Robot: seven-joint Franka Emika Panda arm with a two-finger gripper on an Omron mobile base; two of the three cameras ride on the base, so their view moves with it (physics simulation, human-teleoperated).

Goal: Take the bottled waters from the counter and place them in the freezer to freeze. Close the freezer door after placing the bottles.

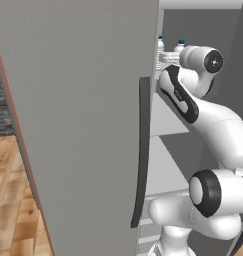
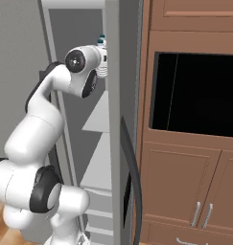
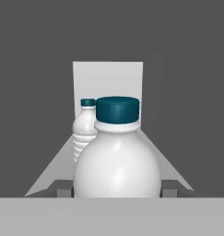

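— Reaching deep into the freezer (image 1: 203, 30), that white arm (image 1: 218, 130) is. See how the gripper (image 3: 117, 192) sits up at the top shelf (image 3: 178, 177)?

— I see it. What's it got hold of?

— One of the bottled waters. In the hand view the near bottle (image 3: 117, 161) stands right between the finger tips, teal cap (image 3: 117, 109) up, upright. The jaws are clenched on its body, one dark tip showing at each side of it.

— And the other bottle?

— The second bottle (image 3: 84, 133) stands just behind and a little to one side of the first, further back on the same pale shelf, also upright. From the left base view you can pick out the two caps (image 1: 181, 42) poking up just past the edge of the door, beside the arm's wrist.

— The door's open, then?

— Wide open. The freezer door (image 1: 78, 125) stands swung out toward us with its long dark handle (image 1: 141, 150) running down its edge. From the right side the matching door (image 2: 115, 119) cuts across the front, with the wooden cabinet (image 2: 185, 167) and the black oven recess (image 2: 199, 91) next to it.

— Is the held bottle resting on the shelf or lifted?

— Can't tell; its bottom is hidden.
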